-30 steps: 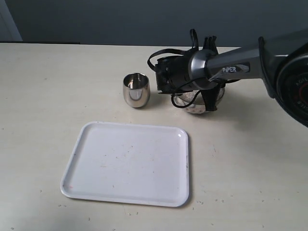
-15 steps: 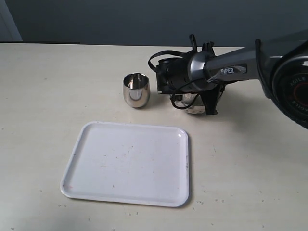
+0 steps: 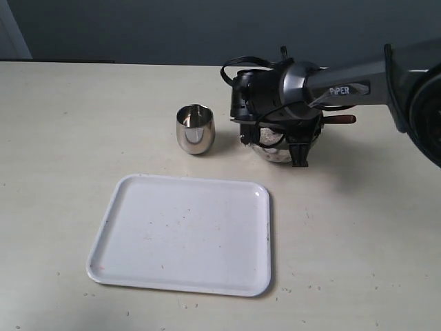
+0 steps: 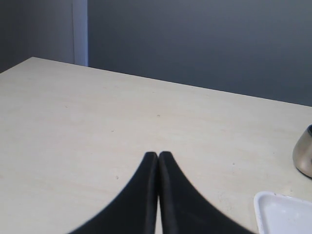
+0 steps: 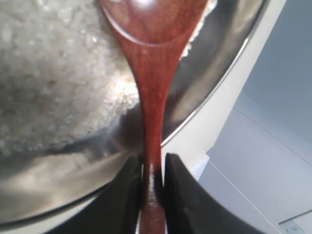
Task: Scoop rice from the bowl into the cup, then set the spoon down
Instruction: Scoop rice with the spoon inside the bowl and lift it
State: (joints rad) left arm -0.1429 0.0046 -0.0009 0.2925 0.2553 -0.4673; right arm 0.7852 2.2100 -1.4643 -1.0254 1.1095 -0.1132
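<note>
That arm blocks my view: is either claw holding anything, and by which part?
The right gripper pinches the wooden spoon by its handle, scoop end at the rice in the bowl. The left gripper is shut on nothing.

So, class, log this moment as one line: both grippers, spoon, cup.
right gripper: shut on spoon | spoon: head over rice in bowl | cup: upright, apart from bowl | left gripper: shut, empty

soft even light, faint shadows, glare on cup (image 3: 195, 129), close-up spoon (image 5: 152, 83) and rice (image 5: 48, 87) slightly blurred
</note>
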